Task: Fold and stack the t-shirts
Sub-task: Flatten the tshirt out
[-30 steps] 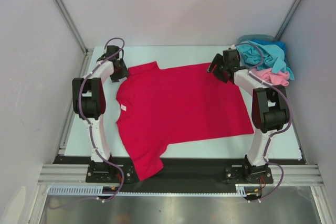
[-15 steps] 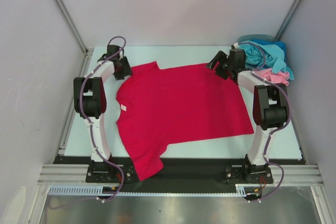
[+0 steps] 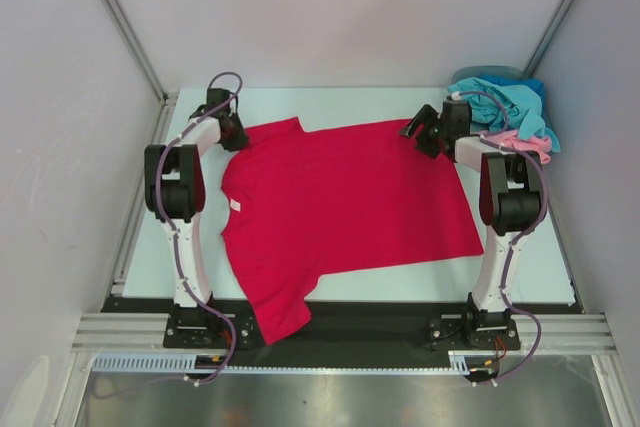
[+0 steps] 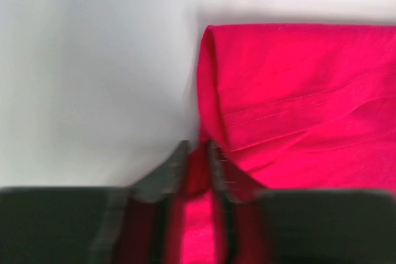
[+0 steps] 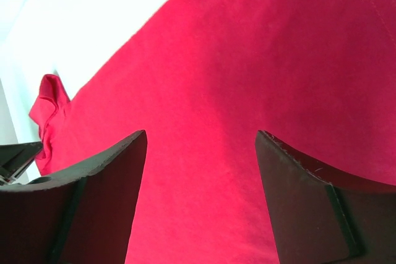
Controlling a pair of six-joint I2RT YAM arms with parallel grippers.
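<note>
pale table boxed in by plain white walls, seen from above. nearest, both arm bases bolted along a dark strip at the near edge, one sleeve of the crimson red t-shirt drooping over that strip. further in, the rest of it spread flat across the middle of the table, collar toward the left, small white neck label just inside the collar, hem toward the right. beyond that, left gripper down at the far sleeve and right gripper low at the far hem corner, both too small from overhead for reading the fingers. from the left wrist alone: fingers drawn almost together, pinching a narrow ridge of red cloth between them, folded sleeve edge lying just past the tips on bare table. from the right wrist alone: fingers spread wide, nothing between them, smooth red cloth filling the view below and running off toward the far sleeve; touching the cloth or just above it, cannot tell. farthest, and visible only from overhead, at the far right corner: teal-blue t-shirt heaped loosely, blue-grey basket showing only as a rim behind it, light pink t-shirt crumpled at the near side of the heap, just beside the right arm and well apart from the left.
</note>
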